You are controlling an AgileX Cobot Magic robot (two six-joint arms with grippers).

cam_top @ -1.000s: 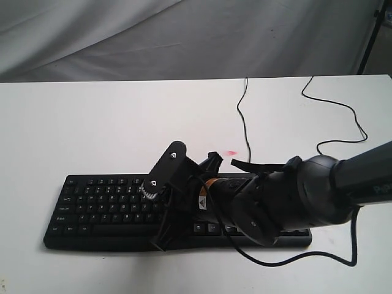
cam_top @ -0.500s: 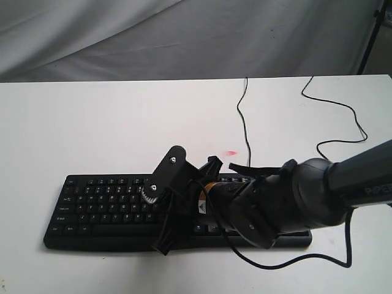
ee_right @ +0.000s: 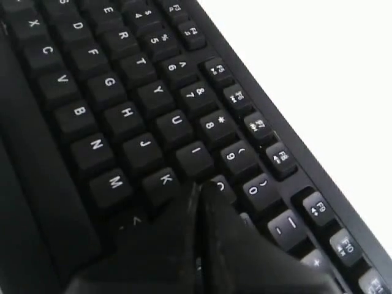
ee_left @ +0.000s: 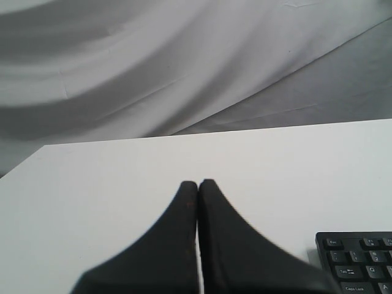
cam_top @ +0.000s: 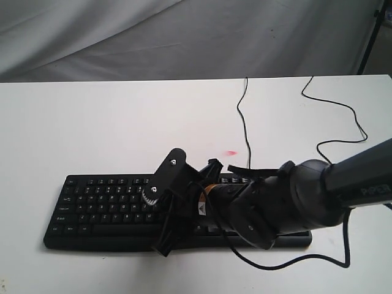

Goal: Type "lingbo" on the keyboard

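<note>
Shows a black keyboard [cam_top: 98, 208] lying flat on the near part of a white table [cam_top: 92, 122], its thin cable [cam_top: 244, 122] trailing away behind. Shows the right gripper [ee_right: 199, 187] clenched on nothing, tips down over the keys between K and O; contact impossible to tell. Shows the left gripper [ee_left: 198, 182] clenched too, empty, over bare table near the keyboard's corner.

Pretty sure this is a robotics lab or test rig, not anyone's office. There's a plain white surface [cam_top: 92, 122] with a wrinkly grey-white cloth backdrop [cam_top: 184, 37] draped behind it, kind of like a makeshift photo booth. A black stand leg [cam_top: 369, 37] pokes in at the far right corner, and thin black cables [cam_top: 246, 86] trail loose across the surface. The big giveaway is the chunky black robot arm [cam_top: 306, 196] leaning over the keyboard [cam_top: 104, 208], with white lettering on its casing.
</note>
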